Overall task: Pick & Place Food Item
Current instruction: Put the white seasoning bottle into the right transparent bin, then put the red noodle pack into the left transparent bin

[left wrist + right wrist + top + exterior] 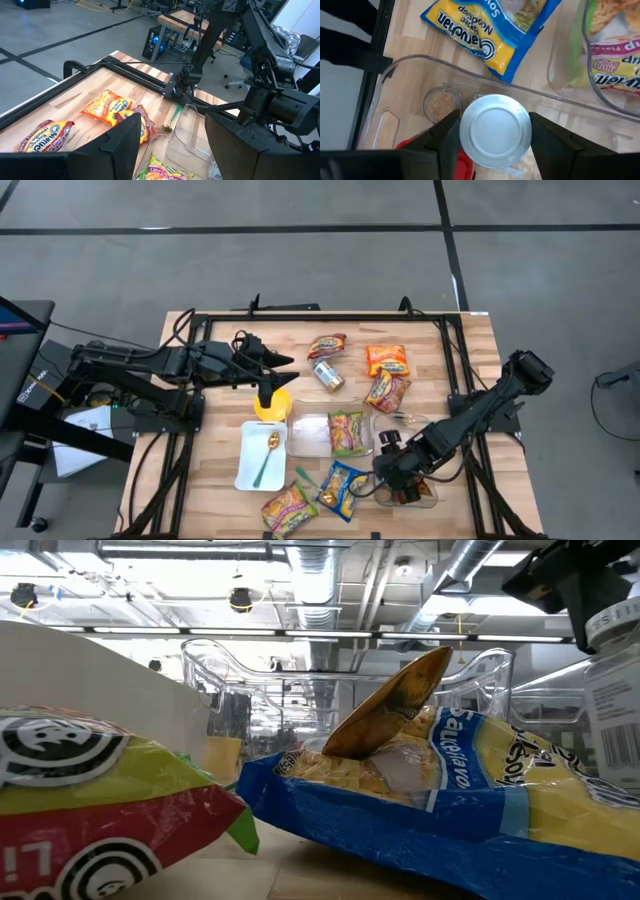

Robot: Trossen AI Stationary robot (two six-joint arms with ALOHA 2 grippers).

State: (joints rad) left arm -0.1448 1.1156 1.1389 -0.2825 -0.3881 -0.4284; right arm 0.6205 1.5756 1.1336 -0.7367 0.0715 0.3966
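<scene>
Your right gripper pinches a can with a silver lid between its jaws, just over the clear tray near the front right of the surface. A blue-yellow noodle packet lies beside that tray. Your left gripper hangs over the yellow cup, jaws spread.

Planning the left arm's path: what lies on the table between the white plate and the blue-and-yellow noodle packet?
In the high view, only a small green item lies on the bare wood between the white plate and the blue-and-yellow noodle packet.
</scene>
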